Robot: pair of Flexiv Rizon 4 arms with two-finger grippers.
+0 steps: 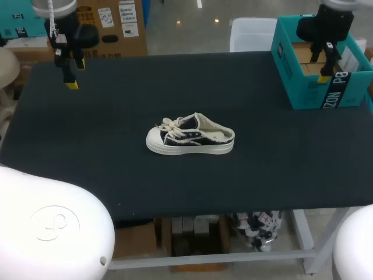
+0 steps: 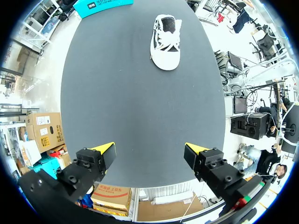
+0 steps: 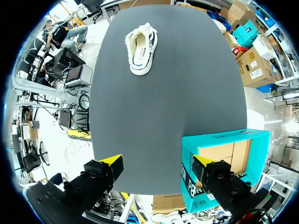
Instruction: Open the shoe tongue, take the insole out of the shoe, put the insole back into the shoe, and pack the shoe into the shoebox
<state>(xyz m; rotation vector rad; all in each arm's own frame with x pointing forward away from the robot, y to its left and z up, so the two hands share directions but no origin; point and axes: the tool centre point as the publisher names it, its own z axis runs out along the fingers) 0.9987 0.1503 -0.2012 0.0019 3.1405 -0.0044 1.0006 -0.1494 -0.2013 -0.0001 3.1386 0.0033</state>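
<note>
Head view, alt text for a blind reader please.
A black-and-cream shoe sits in the middle of the black table. An open teal shoebox stands at its far right corner under the right hand; the left hand hangs over the far left corner.

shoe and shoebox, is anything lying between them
Nothing: only bare black table separates the shoe from the shoebox, as the head view shows; the right wrist view agrees.

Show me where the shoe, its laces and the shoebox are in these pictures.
shoe (image 1: pixel 189 135), head view, on the middle of its upper.
laces (image 1: pixel 170 123), head view, on the white bow near the toe.
shoebox (image 1: pixel 309 87), head view, on its teal outer wall.
</note>
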